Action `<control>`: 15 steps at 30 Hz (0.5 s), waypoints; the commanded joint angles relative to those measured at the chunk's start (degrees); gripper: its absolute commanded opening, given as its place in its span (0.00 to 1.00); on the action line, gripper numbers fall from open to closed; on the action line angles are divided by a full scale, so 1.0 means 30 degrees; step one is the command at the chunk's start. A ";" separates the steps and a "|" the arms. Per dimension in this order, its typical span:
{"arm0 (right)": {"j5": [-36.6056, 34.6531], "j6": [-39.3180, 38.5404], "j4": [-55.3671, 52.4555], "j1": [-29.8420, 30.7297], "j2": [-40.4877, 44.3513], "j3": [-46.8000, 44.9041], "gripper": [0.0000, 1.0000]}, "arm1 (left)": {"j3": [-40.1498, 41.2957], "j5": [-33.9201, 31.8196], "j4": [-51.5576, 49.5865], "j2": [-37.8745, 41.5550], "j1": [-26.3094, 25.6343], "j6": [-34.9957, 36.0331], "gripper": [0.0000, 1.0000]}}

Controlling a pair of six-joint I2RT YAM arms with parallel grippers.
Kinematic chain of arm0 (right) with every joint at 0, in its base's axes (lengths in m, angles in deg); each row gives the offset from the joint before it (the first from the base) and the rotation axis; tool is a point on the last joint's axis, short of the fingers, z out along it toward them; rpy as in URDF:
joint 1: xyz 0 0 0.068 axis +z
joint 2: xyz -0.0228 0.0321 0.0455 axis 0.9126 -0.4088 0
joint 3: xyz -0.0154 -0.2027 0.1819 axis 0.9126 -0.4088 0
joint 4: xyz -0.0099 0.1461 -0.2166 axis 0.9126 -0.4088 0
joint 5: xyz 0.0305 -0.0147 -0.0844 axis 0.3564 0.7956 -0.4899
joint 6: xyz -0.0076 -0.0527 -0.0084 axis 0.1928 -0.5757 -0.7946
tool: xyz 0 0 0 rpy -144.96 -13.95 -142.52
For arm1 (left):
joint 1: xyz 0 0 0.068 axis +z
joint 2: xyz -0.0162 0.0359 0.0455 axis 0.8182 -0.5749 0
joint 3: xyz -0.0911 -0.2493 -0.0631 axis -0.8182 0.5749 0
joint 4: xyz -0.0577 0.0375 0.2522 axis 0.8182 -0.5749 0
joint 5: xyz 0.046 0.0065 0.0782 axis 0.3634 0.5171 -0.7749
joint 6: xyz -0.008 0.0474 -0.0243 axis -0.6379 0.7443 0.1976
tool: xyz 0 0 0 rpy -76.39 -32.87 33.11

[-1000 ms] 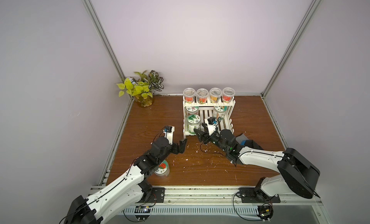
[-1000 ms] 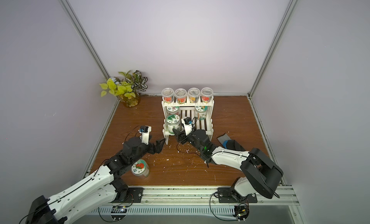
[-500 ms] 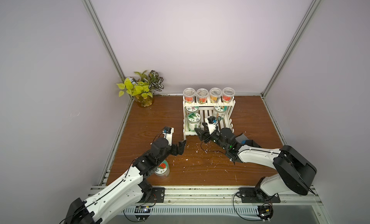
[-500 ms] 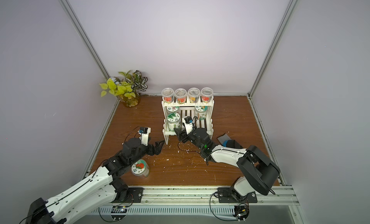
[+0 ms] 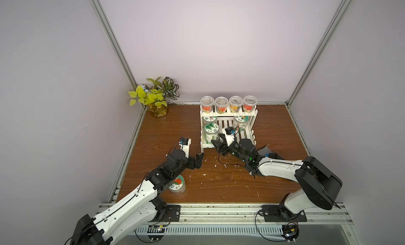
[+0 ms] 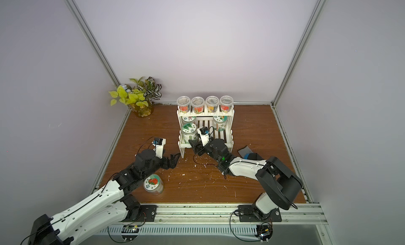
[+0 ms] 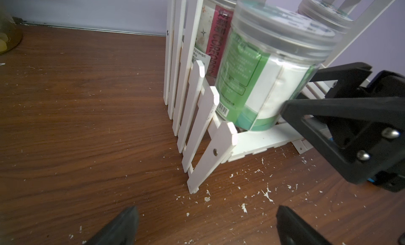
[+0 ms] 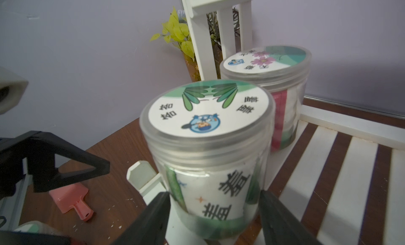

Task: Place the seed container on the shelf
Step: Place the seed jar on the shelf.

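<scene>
Nearest the rail, at the table's 7 o'clock, a jar with a red picture on its white-and-green lid [image 6: 153,183] stands on the wood beside the left arm. Just beyond it hangs the left gripper [image 5: 197,160], jaws spread wide, nothing between them, aimed at the front-left leg of the shelf [image 7: 258,143].

Mid-table now, the action. The seed container [image 8: 208,114], green-labelled and clear-walled, sits on the shelf's lower tier at its 7 o'clock corner, just inside the little picket rail. The right gripper [image 8: 213,195] comes in from 5 o'clock, one jaw on each side of the jar's lower body, tight up against the wall. I cannot tell whether they are pressing or just brushing it.

By my reckoning this is a stiff, light plastic jar with a smooth, glossy label, so it is likely to slip and swivel in a low pinch. The better hold is across the straight wall just under the lid's shoulder, with a moderate squeeze.

At the jar's 12 o'clock stands a pink-labelled jar [image 8: 265,57], and another jar [image 5: 241,121] is at the tier's far right. Four clear cups [image 5: 228,103] line the top tier. A potted plant [image 5: 153,97] fills the 11 o'clock corner.
</scene>
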 commanded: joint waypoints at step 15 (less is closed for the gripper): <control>-0.0276 -0.0863 0.0454 -0.0349 0.0083 0.0376 0.70 | -0.0420 -0.0695 -0.0457 0.0498 0.0215 0.0150 1.00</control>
